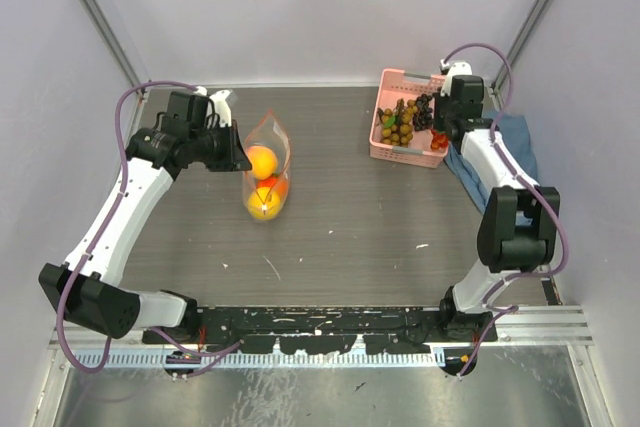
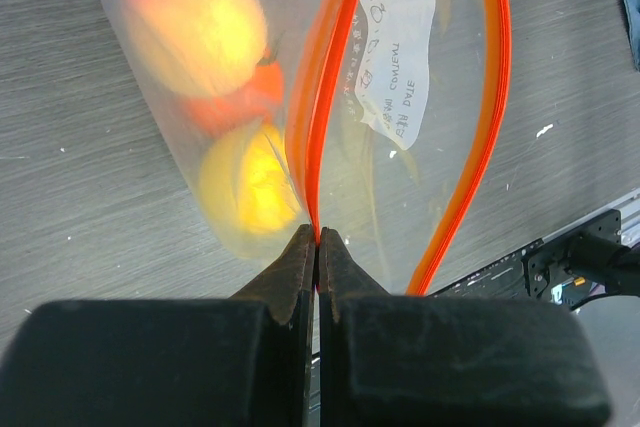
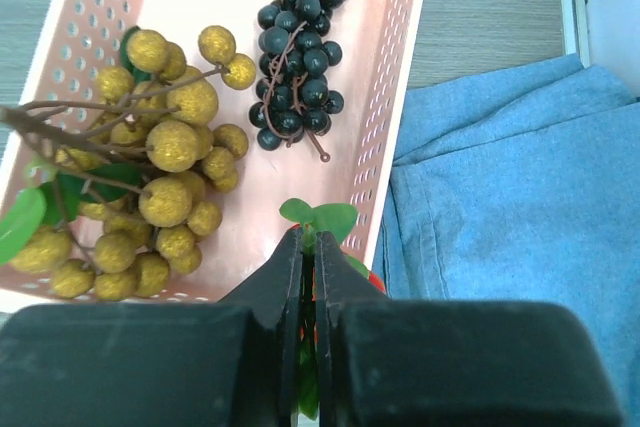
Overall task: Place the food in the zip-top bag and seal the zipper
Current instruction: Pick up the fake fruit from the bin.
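Two grips are mattering here. The right gripper (image 3: 308, 245) is pinching the green top (image 3: 325, 215) of the orange-red fruit (image 3: 376, 281), its jaws pressed almost together on the thin leaves, hard by the near wall of the pink basket (image 3: 395, 67). Leaves are giving little to hold, so on a lift the fruit is likely to be swinging, slipping free or catching that wall. The longan bunch (image 3: 165, 177) and dark grapes (image 3: 298, 57) are lying beside it, their stems near enough to snag.

Well apart across the table, the left gripper (image 2: 317, 239) is clamping one side of the zipper (image 2: 325, 97), holding the zip-top bag (image 2: 420, 207) open, with the round fruits (image 2: 195, 22) already inside. The mouth is gaping only narrowly. A dangling fruit could be striking the strip and tugging it out of the pinch.
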